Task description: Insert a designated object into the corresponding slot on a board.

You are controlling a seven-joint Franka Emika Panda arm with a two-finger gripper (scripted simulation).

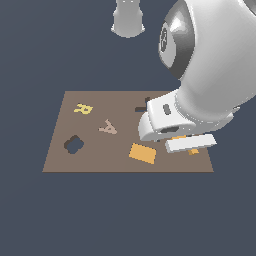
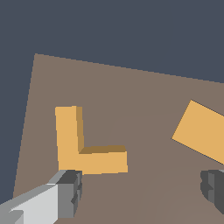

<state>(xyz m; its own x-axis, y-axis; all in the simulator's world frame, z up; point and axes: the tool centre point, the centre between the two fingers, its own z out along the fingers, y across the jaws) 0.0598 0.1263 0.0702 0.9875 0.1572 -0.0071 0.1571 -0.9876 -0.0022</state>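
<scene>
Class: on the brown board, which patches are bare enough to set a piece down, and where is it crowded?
Bare: the board strip between blob hole and orange rectangle, and between the yellow R and L-shaped slot. Crowded: exterior view's right, around the gripper and L-shaped block.

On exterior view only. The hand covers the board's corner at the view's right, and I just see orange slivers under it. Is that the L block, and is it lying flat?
Observer: Yes. In the wrist view the orange L block lies flat on the board, with both arms in full sight.
Operator: Gripper got it yet?
Observer: No. The gripper is open, with its fingers wide apart and nothing clamped between them. One fingertip sits by the L's corner, but I can't tell whether it touches.
</scene>
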